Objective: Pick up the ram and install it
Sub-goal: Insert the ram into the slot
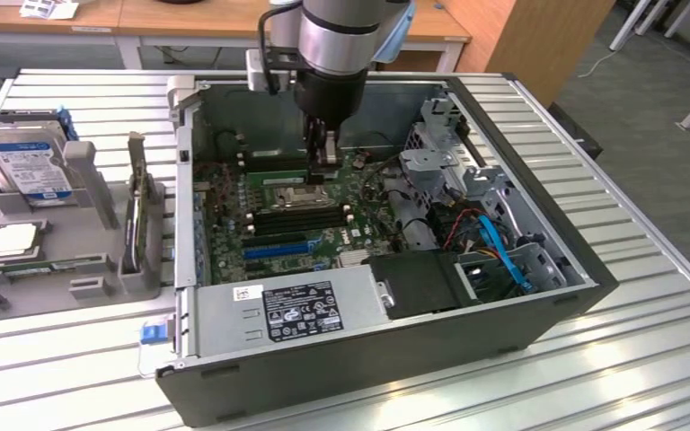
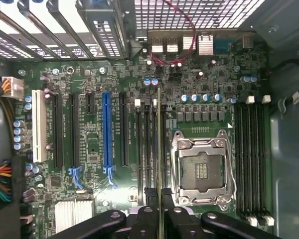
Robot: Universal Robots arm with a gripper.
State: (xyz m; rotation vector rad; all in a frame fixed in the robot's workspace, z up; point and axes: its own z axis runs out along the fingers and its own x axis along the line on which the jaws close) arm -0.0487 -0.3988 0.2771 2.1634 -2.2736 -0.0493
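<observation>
Clamping the ram (image 2: 159,139) edge-on between fingers (image 2: 150,196) drawn almost together, the gripper (image 2: 160,196) hangs inside the open computer case (image 1: 358,359), just beside the CPU socket (image 2: 203,169). The green stick runs lengthwise over the black memory slots (image 2: 140,149) next to that socket, on its side toward the blue expansion slot (image 2: 107,129). Whether it is seated, I cannot tell.

Bright even light; glare on table (image 1: 57,368) slats; case (image 1: 441,346) interior shadowed.
</observation>
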